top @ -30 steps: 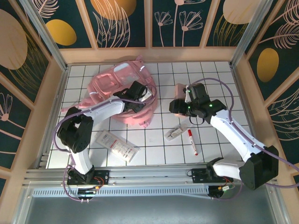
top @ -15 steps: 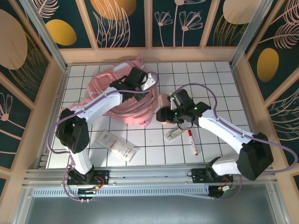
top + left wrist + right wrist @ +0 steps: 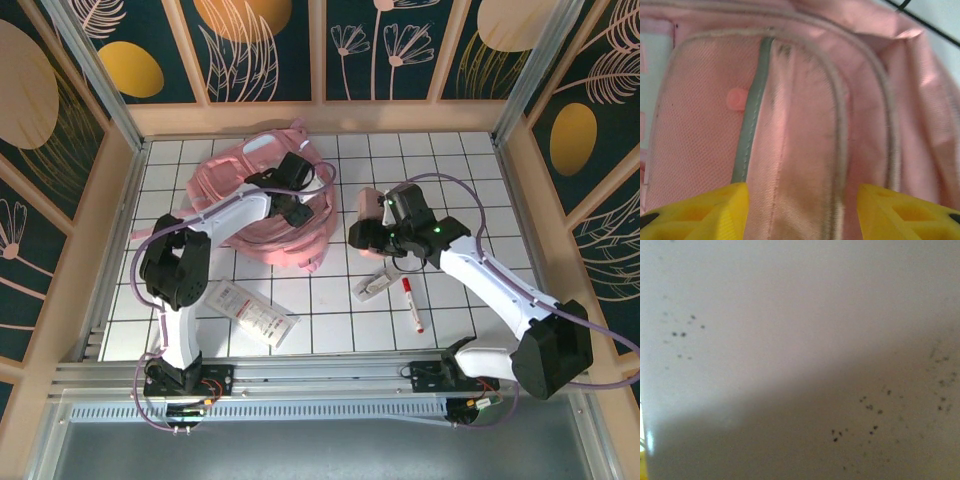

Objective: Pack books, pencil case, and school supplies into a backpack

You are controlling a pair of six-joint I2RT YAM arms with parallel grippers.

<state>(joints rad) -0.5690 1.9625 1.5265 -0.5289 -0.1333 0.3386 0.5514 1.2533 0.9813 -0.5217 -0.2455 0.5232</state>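
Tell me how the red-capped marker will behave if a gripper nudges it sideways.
The marker looks round-bodied and lies flat on the smooth tiled table, so it will probably roll. It is slim and small, so likely light and easy to knock askew.

The backpack (image 3: 790,125) is matt, woven pink cloth.

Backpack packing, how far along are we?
Done: nothing visibly packed; the inside of the backpack is hidden. In hand: the right end effector seems to grip a pink case beside the backpack, while the left end effector is open over its fabric. Left: the marker and a white packet lie on the table.
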